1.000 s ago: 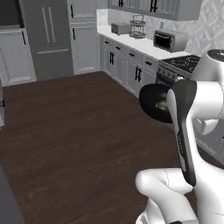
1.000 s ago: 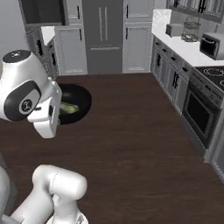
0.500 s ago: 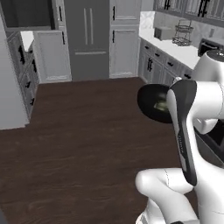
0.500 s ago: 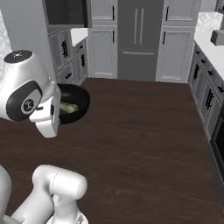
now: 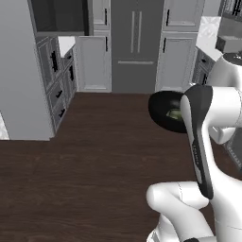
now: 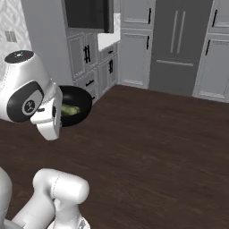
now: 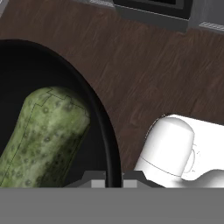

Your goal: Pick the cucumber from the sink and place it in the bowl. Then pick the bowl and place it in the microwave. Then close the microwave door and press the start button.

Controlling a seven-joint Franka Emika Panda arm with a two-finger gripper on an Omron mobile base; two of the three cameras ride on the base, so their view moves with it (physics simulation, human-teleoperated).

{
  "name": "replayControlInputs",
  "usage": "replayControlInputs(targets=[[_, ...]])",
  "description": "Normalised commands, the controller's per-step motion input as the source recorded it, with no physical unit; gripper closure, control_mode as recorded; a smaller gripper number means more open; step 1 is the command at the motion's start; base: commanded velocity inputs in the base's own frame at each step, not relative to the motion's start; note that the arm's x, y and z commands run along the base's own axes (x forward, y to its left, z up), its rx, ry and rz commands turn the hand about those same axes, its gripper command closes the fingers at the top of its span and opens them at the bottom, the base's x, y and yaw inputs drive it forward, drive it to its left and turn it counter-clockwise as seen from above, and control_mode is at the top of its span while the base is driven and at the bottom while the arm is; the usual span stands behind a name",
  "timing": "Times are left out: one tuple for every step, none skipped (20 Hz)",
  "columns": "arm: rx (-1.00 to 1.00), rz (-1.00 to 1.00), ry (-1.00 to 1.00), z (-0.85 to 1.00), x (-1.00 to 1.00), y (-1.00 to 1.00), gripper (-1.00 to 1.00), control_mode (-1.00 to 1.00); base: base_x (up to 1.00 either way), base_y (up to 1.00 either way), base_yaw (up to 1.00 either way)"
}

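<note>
Mid-transit: I had the bowl [image 6: 76, 106] up in the air over the wood floor [image 6: 147, 138], cucumber [image 7: 41, 135] lying inside it. Jaws were clamped on the bowl's rim near the bottom edge of hand view, rim running between the tips, so grip = thin edge pinch only. Cuke sat flat on the bowl's inner wall, long axis running from the bottom-left frame edge up and to the right in hand view; rounded end near the bowl's right rim, other end cut off by the frame edge. From right base view it lay roughly crosswise, pale green against the black. The dark open cavity up high on the left [image 6: 87, 13] looked like the microwave, prob the target. My take on doing this leg well: keep the wrist level, no fast yaw while the base drives, since a rim pinch gives little torque margin and a round cuke will roll toward the low side. Approach the cavity square and slow, with the bowl clear of the cabinet [image 6: 85, 58] fronts.
</note>
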Motion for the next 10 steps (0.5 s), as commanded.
replayControlInputs(targets=[[0.0,0.0,0.0,0.0,0.0,0.0,1.0,1.0,1.0,-0.73,0.44],[0.0,0.0,0.0,0.0,0.0,0.0,1.0,1.0,1.0,-0.73,0.45],[0.0,0.0,0.0,0.0,0.0,0.0,1.0,1.0,1.0,-0.74,0.46],[0.0,0.0,0.0,0.0,0.0,0.0,1.0,1.0,1.0,-0.76,0.46],[0.0,0.0,0.0,0.0,0.0,0.0,1.0,1.0,1.0,-0.79,0.46],[0.0,0.0,0.0,0.0,0.0,0.0,1.0,1.0,1.0,-0.89,0.42],[0.0,0.0,0.0,0.0,0.0,0.0,1.0,1.0,1.0,-0.96,0.4],[0.0,0.0,0.0,0.0,0.0,0.0,1.0,1.0,1.0,-0.96,0.4],[0.0,0.0,0.0,0.0,0.0,0.0,1.0,1.0,1.0,-0.97,0.4],[0.0,0.0,0.0,0.0,0.0,0.0,1.0,1.0,1.0,-0.98,0.4]])
